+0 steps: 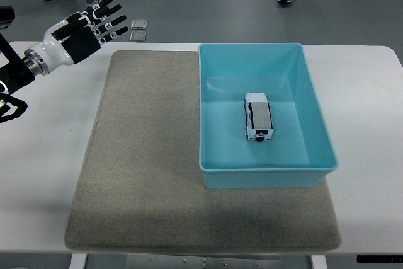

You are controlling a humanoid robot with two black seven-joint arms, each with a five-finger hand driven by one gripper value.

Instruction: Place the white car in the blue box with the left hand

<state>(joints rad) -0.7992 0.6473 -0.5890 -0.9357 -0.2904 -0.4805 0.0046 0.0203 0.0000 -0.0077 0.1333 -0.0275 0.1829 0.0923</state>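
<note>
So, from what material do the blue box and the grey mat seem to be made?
The blue box looks like smooth, slightly glossy moulded plastic: even colour, soft reflections on its floor. The grey mat seems to be felt or a similar fabric: matte, fuzzy, with softly rounded corners.

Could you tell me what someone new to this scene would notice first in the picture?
Most striking is the blue box on the right part of the grey mat, with the white car lying on its floor near the middle. Next comes the left hand at the upper left, fingers spread and holding nothing, above the table's far left corner and well clear of the box.
</note>
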